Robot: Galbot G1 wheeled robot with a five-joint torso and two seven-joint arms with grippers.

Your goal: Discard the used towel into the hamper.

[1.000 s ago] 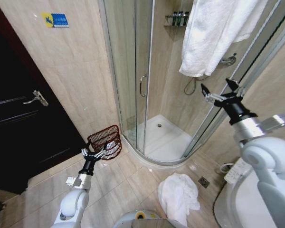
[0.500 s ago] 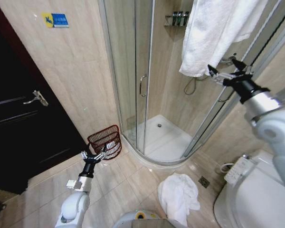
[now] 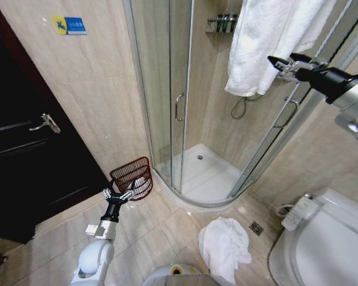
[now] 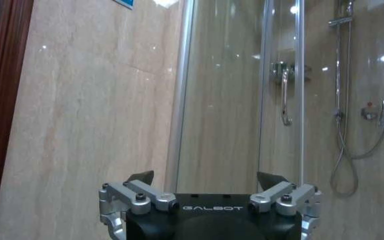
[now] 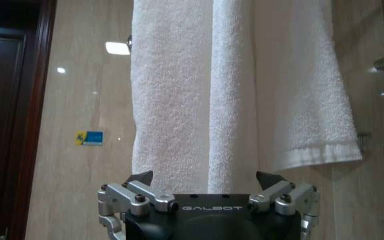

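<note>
Hanging white towel (image 3: 274, 42) sits just ahead of the right gripper (image 3: 286, 62), raised high, fingers spread apart; the right wrist view has its folds (image 5: 239, 95) directly in front. Left gripper (image 3: 118, 194), low and also spread, sits just short of the hamper (image 3: 133, 176); its wrist view faces the shower door (image 4: 282, 95). A crumpled towel (image 3: 224, 244) lies on the floor, well below the right gripper.

tiled floor (image 3: 161, 223), hamper (image 3: 133, 177), crumpled towel (image 3: 224, 245)

From high on the robot's head, the camera looks down across the bathroom floor toward the shower enclosure (image 3: 191, 119). The left wrist camera, low, faces that same glass (image 4: 272, 100) closely. The right wrist camera, raised, faces the hanging white towel (image 5: 232, 95) at close range.
</note>
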